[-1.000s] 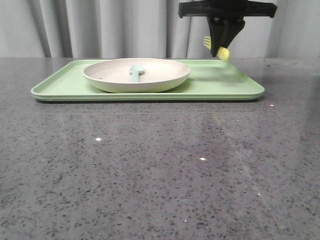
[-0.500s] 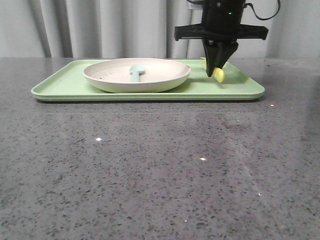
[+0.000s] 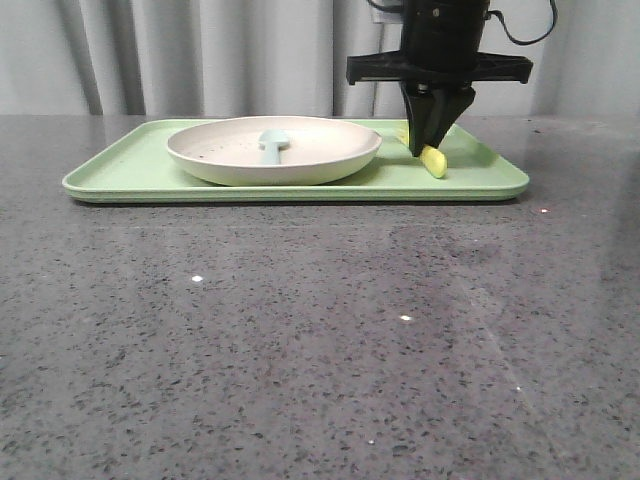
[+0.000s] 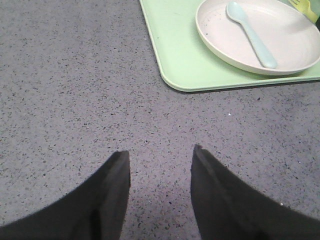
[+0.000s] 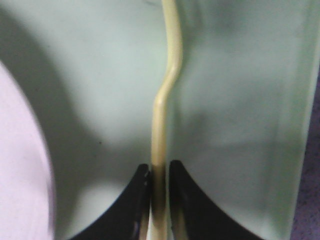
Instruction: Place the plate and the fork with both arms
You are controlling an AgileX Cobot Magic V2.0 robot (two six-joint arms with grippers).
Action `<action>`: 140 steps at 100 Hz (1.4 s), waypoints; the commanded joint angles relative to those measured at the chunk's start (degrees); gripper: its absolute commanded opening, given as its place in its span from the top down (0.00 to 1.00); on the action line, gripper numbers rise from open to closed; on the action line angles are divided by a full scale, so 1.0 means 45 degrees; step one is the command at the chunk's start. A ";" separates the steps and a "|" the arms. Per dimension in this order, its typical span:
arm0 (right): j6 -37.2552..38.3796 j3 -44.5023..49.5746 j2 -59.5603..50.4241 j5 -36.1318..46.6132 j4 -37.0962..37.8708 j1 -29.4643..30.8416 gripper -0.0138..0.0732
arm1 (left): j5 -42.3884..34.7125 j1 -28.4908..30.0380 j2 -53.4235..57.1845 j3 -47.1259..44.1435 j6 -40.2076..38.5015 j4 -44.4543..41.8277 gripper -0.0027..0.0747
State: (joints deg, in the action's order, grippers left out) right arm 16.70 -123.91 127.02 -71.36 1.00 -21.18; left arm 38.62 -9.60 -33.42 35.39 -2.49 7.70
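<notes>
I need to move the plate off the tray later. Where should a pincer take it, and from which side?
Grip the plate by its raised rim, one finger inside and one outside, coming from above. The left edge looks best: the tray is bare there, whereas the right pincer, releasing the fork, crowds the right. The spoon lies inside, so carry it level.

Table [image 3: 300,340]: polished speckled grey stone, glossy. Tray [image 3: 120,165]: smooth matt green plastic. Plate [image 3: 330,160]: cream, faintly speckled, satin. Fork [image 5: 167,75]: smooth yellow plastic.
</notes>
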 commanded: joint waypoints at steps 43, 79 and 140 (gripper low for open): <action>-0.0132 -0.0423 -0.0922 -0.1264 0.0053 0.0074 0.66 | -0.0572 -0.0090 -0.0016 0.0387 -0.0143 0.0175 0.59; -0.0120 -0.0423 -0.1283 -0.1264 0.0824 0.0074 0.66 | -0.0514 -0.0090 -0.0016 0.0387 -0.0143 0.0197 0.59; -0.0656 -0.0423 -0.5703 -0.1258 0.0909 0.0014 0.72 | -0.0990 -0.0090 -0.0016 0.0387 -0.0143 0.0197 0.59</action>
State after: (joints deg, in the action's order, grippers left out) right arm 15.34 -124.02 107.45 -71.85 3.75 -21.18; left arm 38.83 -9.60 -33.42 35.39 -2.49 7.70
